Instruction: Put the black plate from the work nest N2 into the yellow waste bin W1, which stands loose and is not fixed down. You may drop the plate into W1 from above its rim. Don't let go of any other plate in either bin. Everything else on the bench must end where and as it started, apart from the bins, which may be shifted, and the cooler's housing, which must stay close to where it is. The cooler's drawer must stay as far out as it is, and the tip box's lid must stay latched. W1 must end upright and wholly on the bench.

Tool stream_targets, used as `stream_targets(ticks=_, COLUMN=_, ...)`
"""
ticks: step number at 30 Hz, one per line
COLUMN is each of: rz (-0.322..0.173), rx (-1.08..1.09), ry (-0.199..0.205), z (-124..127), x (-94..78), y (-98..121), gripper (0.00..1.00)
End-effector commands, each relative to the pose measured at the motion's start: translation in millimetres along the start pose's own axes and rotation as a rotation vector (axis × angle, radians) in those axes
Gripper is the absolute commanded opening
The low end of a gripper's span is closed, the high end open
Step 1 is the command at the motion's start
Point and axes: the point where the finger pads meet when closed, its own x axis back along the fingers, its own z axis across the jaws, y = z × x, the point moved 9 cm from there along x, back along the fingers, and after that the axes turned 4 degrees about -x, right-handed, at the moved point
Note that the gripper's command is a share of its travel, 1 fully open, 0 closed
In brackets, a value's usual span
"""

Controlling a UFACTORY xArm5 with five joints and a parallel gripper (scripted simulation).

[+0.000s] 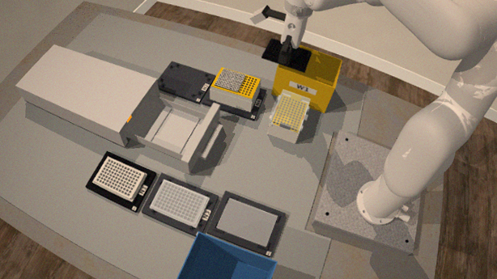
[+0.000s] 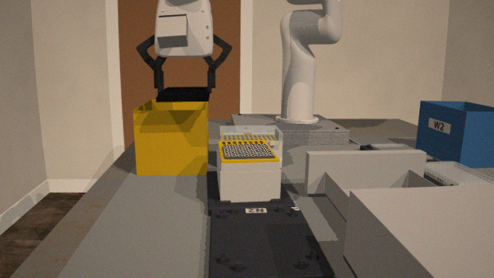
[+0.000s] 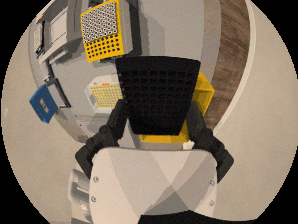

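My gripper (image 2: 184, 88) is shut on the black plate (image 1: 292, 56), holding it level by its two long sides. The plate (image 2: 183, 94) hangs just above the rim of the yellow waste bin W1 (image 1: 306, 80), partly over the bin's far left corner and partly outside it. In the wrist view the plate (image 3: 160, 91) covers most of the bin below it. The bin (image 2: 171, 137) stands upright on the bench. The work nest N2 (image 1: 185, 80) is dark and holds no plate; it also shows in the exterior view (image 2: 256, 239).
A tip box with a yellow rack (image 1: 235, 88) sits beside N2. A clear-lidded tip box (image 1: 289, 114) stands in front of W1. The cooler (image 1: 81, 91) with its open drawer (image 1: 181, 130) lies left. Plates on nests (image 1: 119, 179) (image 1: 180, 202) and blue bin W2 (image 1: 225, 267) are at the front.
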Motion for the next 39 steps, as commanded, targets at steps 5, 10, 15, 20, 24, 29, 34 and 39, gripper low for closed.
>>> stream_targets(ticks=5, rz=0.004, rx=0.0, ry=0.002, z=9.1, x=1.7, y=17.9, gripper=0.0)
stream_targets(ticks=10, rz=0.004, rx=0.0, ry=0.002, z=12.5, x=1.7, y=25.2, gripper=0.0)
stream_targets(ticks=15, rz=0.004, rx=0.0, ry=0.002, z=18.1, x=1.7, y=37.4, gripper=0.0)
stream_targets(ticks=20, rz=0.005, rx=0.0, ry=0.002, z=23.7, x=1.7, y=49.5, gripper=0.0)
stream_targets(ticks=24, rz=0.005, rx=0.0, ry=0.001, z=27.0, x=1.7, y=56.8, gripper=0.0)
stream_targets(ticks=29, rz=0.005, rx=0.0, ry=0.001, z=31.5, x=1.7, y=66.5, gripper=0.0)
stream_targets(ticks=34, rz=0.005, rx=0.0, ry=0.001, z=32.8, x=1.7, y=69.4, gripper=0.0)
stream_targets(ticks=39, rz=0.005, rx=0.0, ry=0.001, z=32.8, x=1.7, y=69.4, gripper=0.0)
